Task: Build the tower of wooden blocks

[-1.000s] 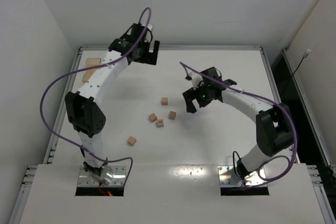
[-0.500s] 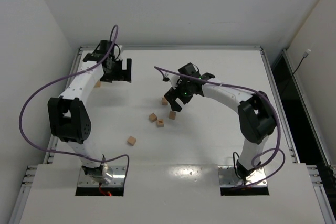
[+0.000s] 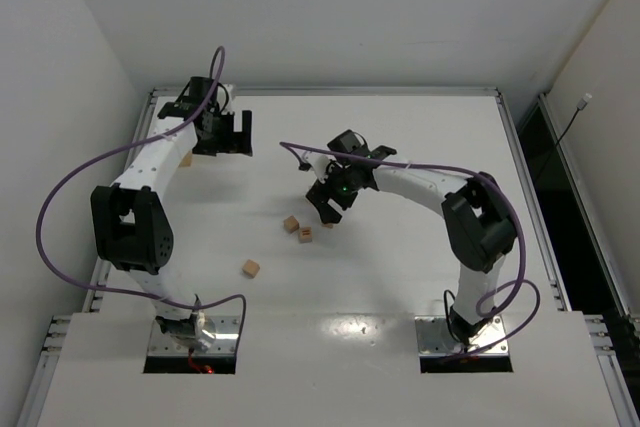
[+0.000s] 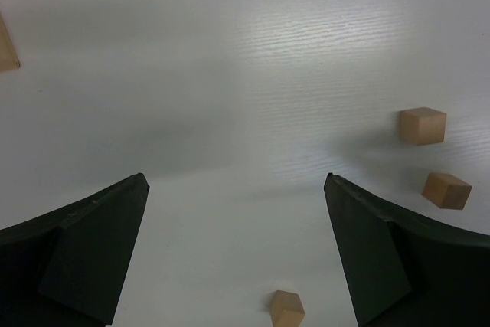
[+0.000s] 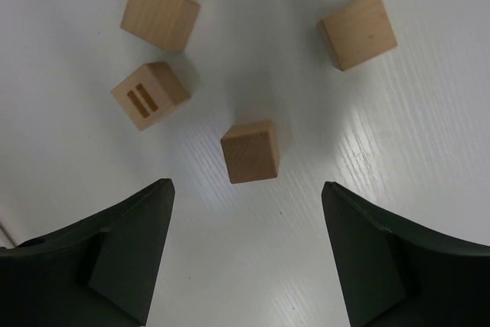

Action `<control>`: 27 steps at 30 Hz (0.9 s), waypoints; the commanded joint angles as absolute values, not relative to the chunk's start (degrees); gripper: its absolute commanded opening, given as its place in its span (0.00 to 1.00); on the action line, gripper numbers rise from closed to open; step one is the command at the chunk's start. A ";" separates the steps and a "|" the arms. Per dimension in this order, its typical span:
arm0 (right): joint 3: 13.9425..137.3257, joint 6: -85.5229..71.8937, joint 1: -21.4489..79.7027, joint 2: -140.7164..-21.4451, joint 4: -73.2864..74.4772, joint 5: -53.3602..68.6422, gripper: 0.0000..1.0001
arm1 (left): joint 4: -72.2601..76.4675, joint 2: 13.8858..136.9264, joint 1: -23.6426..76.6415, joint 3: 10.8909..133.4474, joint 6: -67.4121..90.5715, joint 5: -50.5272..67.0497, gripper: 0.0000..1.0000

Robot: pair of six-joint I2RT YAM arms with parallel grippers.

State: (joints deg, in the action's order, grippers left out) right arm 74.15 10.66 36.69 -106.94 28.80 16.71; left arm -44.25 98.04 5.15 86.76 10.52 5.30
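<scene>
Several small tan wooden cubes lie loose on the white table; none is stacked. In the top view I see a plain cube, a slotted cube and a lone cube. My right gripper hovers over this cluster and hides other cubes. In the right wrist view it is open, with one cube just ahead of the gap, the slotted cube and two others beyond. My left gripper is open and empty at the back left.
A flat tan piece lies by the left arm near the table's back left; its corner shows in the left wrist view. Three cubes show there too. The table has raised metal edges.
My right gripper has moved left and down over the cube cluster. My left arm swung from the back centre to the back left, then stayed still.
</scene>
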 commanded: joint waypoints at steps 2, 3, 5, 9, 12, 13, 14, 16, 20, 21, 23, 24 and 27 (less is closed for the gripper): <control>74.09 18.97 36.83 -106.52 29.17 23.20 0.73 | -42.89 97.29 4.39 86.40 9.93 6.68 1.00; 74.09 19.94 36.83 -106.52 29.18 23.20 0.72 | -42.89 97.29 4.39 86.40 9.93 6.68 1.00; 73.57 21.18 36.83 -106.52 29.18 21.37 0.72 | -42.89 97.29 4.39 87.01 9.93 6.68 1.00; 74.09 23.63 36.83 -107.84 28.65 19.34 0.72 | -42.89 97.82 4.39 87.01 9.93 7.21 1.00; 74.62 25.30 36.83 -109.25 29.18 18.63 0.72 | -42.89 98.34 4.39 87.01 9.93 7.21 1.00; 74.62 25.31 36.83 -109.77 29.18 18.02 0.72 | -42.89 98.35 4.39 87.01 9.93 7.21 1.00; 75.14 26.10 36.83 -109.78 29.18 18.02 0.72 | -42.89 98.35 4.39 87.01 9.93 7.21 1.00; 75.76 26.63 36.83 -110.48 29.18 18.02 0.71 | -42.89 98.35 4.39 87.01 9.93 7.21 1.00; 77.69 27.86 36.83 -112.68 30.23 18.02 0.70 | -42.89 98.88 4.39 87.54 9.93 7.21 1.00; 77.70 27.86 36.83 -113.20 30.23 18.02 0.70 | -42.89 98.88 4.39 87.54 9.93 7.21 1.00; 78.22 28.39 36.83 -113.81 30.23 18.02 0.69 | -42.89 98.88 4.39 87.54 9.93 7.21 1.00; 78.83 28.39 36.83 -113.82 30.23 18.02 0.69 | -42.89 98.88 4.39 87.54 9.93 7.21 1.00; 79.45 28.39 36.83 -114.87 30.23 18.02 0.67 | -42.89 98.88 4.39 87.54 9.93 6.68 1.00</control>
